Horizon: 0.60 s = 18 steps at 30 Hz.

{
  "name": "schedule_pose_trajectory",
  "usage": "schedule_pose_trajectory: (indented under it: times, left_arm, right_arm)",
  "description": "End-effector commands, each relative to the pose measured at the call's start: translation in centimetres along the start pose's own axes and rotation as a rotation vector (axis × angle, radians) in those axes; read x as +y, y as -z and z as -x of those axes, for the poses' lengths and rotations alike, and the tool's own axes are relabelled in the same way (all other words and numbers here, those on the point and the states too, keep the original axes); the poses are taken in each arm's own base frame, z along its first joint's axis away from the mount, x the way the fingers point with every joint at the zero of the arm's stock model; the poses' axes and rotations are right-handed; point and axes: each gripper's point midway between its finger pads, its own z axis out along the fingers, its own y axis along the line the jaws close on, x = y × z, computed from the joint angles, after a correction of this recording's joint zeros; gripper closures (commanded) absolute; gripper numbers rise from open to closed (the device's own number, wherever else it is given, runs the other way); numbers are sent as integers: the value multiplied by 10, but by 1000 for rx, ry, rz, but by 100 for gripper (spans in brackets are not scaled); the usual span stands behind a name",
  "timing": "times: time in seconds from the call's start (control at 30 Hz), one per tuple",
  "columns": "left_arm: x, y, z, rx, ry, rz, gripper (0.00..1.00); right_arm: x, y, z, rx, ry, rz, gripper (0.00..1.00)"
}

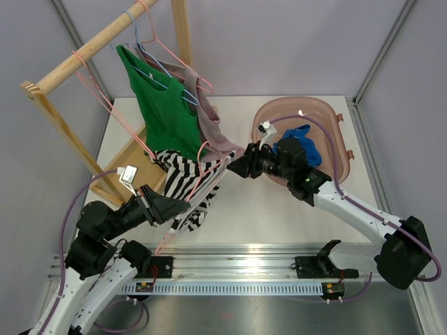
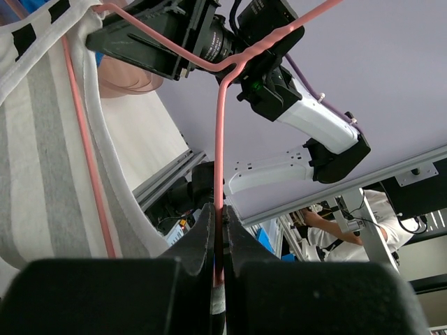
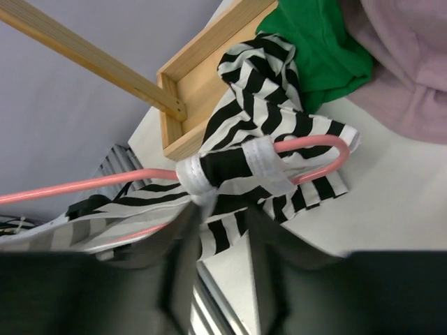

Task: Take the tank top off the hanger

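Observation:
The black-and-white striped tank top (image 1: 178,183) hangs on a pink wire hanger (image 1: 207,188) held low over the table. My left gripper (image 1: 183,207) is shut on the hanger's wire (image 2: 218,139), with the striped cloth (image 2: 42,153) at its left. My right gripper (image 1: 234,165) is at the hanger's far end. In the right wrist view its fingers (image 3: 185,241) stand apart around the striped cloth (image 3: 258,112), just below a bunched white strap (image 3: 192,178) wrapped on the hanger (image 3: 84,185). The right gripper (image 3: 220,216) looks open.
A wooden clothes rack (image 1: 84,59) stands at the back left with a green top (image 1: 164,105) and a mauve garment (image 1: 209,125) on hangers. Its base frame (image 1: 129,157) lies on the table. A pink basin (image 1: 328,118) holding blue cloth (image 1: 300,136) sits behind the right arm.

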Motion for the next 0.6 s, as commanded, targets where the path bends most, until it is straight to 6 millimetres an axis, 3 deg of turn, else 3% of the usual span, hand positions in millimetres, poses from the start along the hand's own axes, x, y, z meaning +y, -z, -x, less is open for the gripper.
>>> schedule_pose_trajectory:
  times: [0.0, 0.07, 0.1, 0.27, 0.3, 0.43, 0.57]
  left_arm:
    - [-31, 4, 4, 10, -39, -103, 100]
    - [-31, 5, 5, 11, -47, -97, 100]
    - [-30, 5, 4, 11, -50, -91, 100]
    - [-18, 6, -4, 62, -65, -28, 100]
    - [-17, 6, -6, 74, -67, -26, 100]
    - [-23, 9, -7, 78, -79, -48, 100]
    - [-37, 10, -2, 65, -89, -98, 100]
  right_arm:
    - [11, -2, 39, -123, 59, -6, 69]
    - [7, 0, 42, -144, 63, -35, 85]
    - [-1, 0, 45, -162, 54, -75, 100]
    - [-26, 13, 60, -226, 52, -252, 100]
    - [-42, 20, 67, -251, 55, -354, 100]
    - [-71, 33, 74, -253, 81, -551, 100]
    - [-76, 28, 74, -200, 94, -576, 100]
